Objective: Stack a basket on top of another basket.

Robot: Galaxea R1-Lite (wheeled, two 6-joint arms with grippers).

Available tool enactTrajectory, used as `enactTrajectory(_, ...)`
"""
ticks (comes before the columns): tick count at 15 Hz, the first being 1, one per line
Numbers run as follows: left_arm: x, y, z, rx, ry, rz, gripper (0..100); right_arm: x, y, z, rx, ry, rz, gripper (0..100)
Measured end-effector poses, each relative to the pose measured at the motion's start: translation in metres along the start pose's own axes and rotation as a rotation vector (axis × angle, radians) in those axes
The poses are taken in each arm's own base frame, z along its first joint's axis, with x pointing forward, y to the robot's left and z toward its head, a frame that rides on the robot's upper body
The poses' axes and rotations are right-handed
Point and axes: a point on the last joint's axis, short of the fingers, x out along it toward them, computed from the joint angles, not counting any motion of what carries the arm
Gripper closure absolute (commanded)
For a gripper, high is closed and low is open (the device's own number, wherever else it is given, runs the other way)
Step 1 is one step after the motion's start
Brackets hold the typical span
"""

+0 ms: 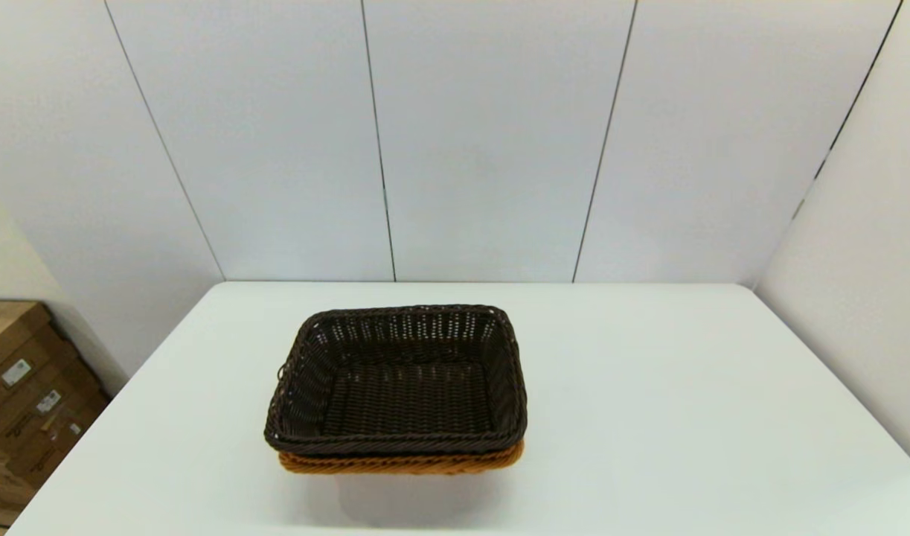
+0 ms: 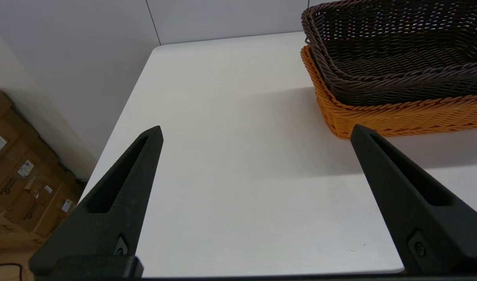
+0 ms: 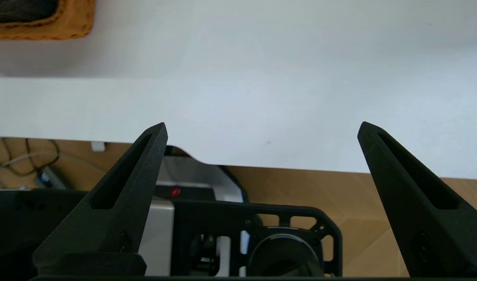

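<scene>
The dark brown woven basket (image 1: pixel 399 380) sits nested on top of the orange-tan basket (image 1: pixel 402 463) near the middle of the white table; only a strip of the orange-tan rim shows beneath it. The left wrist view shows the dark basket (image 2: pixel 398 50) resting inside the orange-tan one (image 2: pixel 398 117), off to one side of my left gripper (image 2: pixel 256 132), which is open, empty and apart from both. My right gripper (image 3: pixel 261 127) hangs open and empty over the table's near edge; a corner of the orange-tan basket (image 3: pixel 66 27) shows far off. Neither arm appears in the head view.
The white table (image 1: pixel 685 417) is bounded by white wall panels at the back and right. Cardboard boxes (image 1: pixel 23 394) stand on the floor past its left edge. The robot's base (image 3: pixel 242 234) and the wooden floor show below the table's near edge.
</scene>
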Motion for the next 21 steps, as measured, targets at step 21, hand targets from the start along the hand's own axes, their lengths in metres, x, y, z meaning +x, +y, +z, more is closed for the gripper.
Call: enactTrajectory(21,0.0,0.0,0.0,0.0,0.0,-0.001,0,-0.014,-0.008,-0.092,-0.018,-0.448,-0.083,0)
